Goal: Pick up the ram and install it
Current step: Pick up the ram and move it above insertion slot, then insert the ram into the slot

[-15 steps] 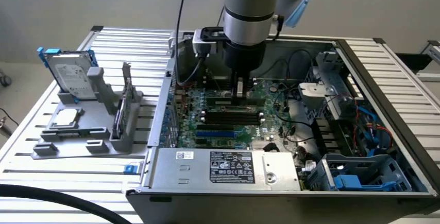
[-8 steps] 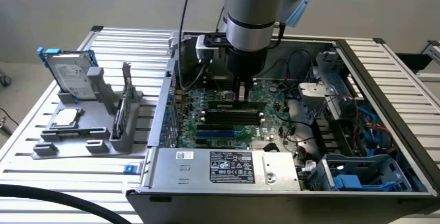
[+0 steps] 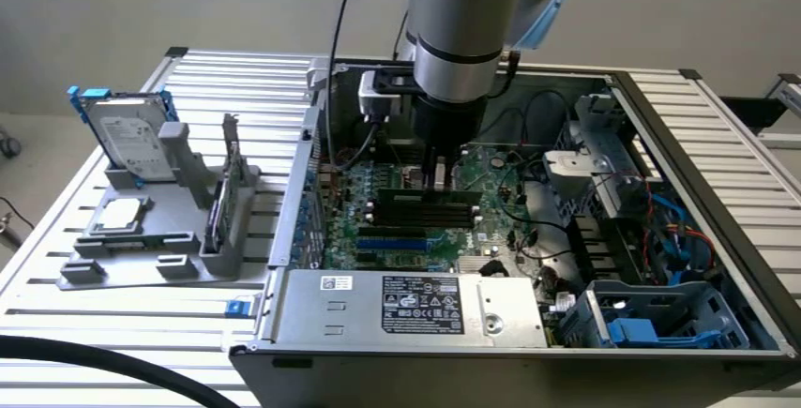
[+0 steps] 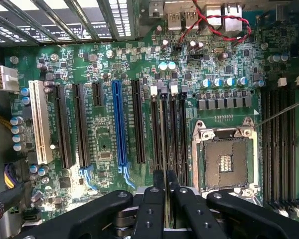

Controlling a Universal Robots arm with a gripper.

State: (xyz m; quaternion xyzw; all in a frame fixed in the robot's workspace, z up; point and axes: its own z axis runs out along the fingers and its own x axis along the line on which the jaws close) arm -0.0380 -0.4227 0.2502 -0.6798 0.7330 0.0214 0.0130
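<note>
Almost fully closed, the gripper (image 4: 165, 175) pinches the ram (image 3: 403, 198) by its top edge between both fingers. Directly beneath it the stick stands upright along the black memory slots (image 4: 183, 129); whether it is seated I cannot tell. Just beside the fingers lies the bare CPU socket (image 4: 224, 162), and farther off on the other side is a blue expansion slot (image 4: 119, 124), all inside the open computer case (image 3: 501, 375).

I am looking at a robotics lab bench: a slotted aluminium table (image 3: 238, 75), an opened grey metal computer case (image 3: 501, 375), and grey plastic part holders (image 3: 138, 258).
</note>
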